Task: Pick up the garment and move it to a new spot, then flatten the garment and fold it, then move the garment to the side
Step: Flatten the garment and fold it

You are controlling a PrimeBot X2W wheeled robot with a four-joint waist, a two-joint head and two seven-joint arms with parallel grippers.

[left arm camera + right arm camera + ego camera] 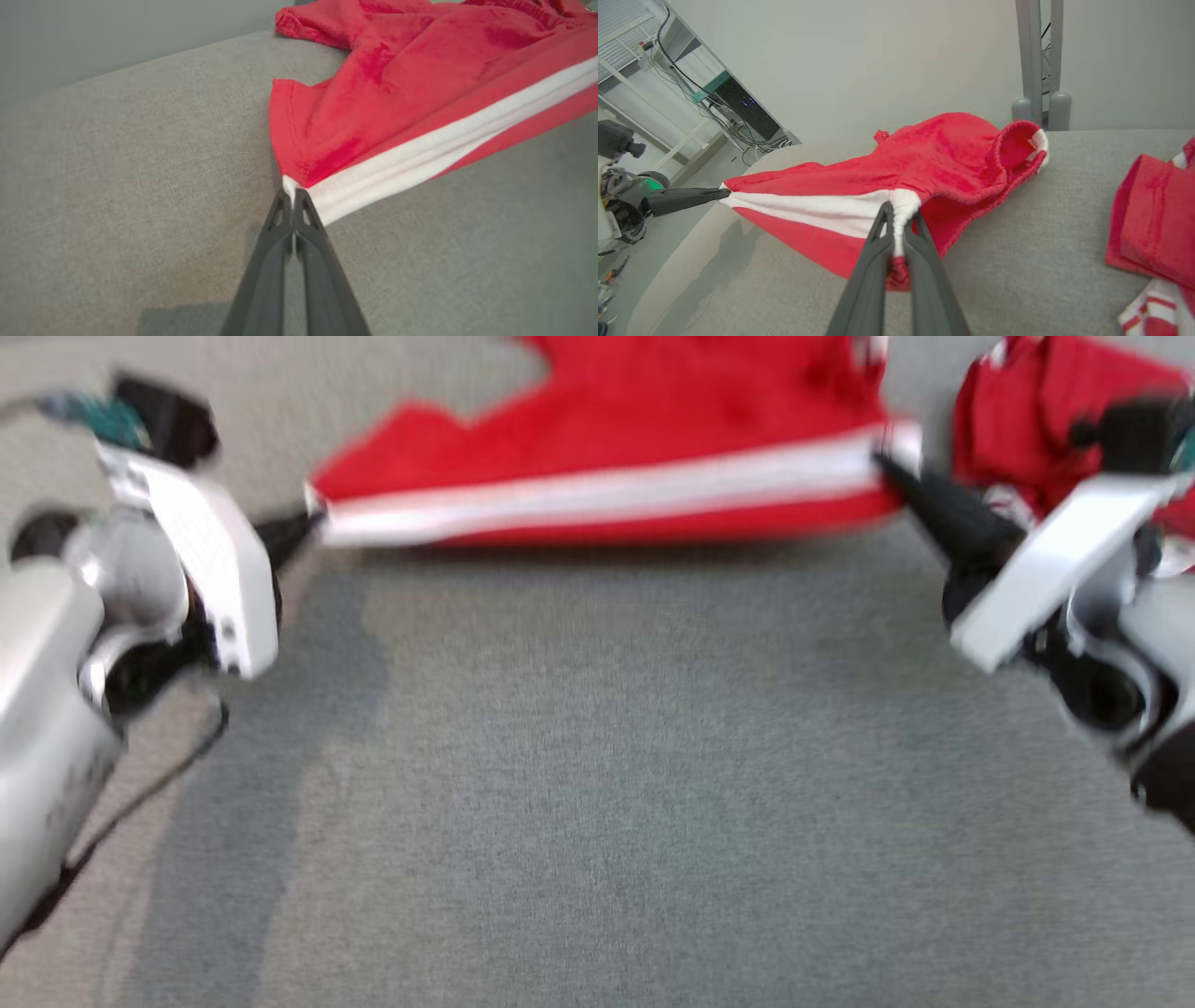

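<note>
Over at 9 o'clock in the blurred head view, the left tool (313, 518) is clenched on the very corner of the garment (607, 429). Its own wrist view confirms it: the left tool (293, 193) has both fingers pressed together with the white end of the stripe (434, 149) nipped between the tips.

Moving across, the garment (397, 93) is red with that one white stripe (607, 490), and it is strung between the two tools. Here is the relation that matters: the stripe is the long axis, running 9 to 3 across the worktop (597, 803), and it looks taut. The near edge looks lifted, with a shadow beneath it, while the rest of the cloth trails away toward 12 and rests on the grey surface.

On to 3 o'clock: the right tool (882, 462) is clamped on the other end of the stripe. In its wrist view the right tool (896, 210) bunches the white band between its fingers, and the garment (948, 154) spreads beyond toward the left tool (721, 190) at 9.

Farthest right, a second red pile (1055, 420) lies just past the right tool, apart from the held cloth.

Neither arm is nearer, as each owns an end. Open worktop lies at 6, so I judge both tools need to travel together to keep that 9-to-3 line stretched.
</note>
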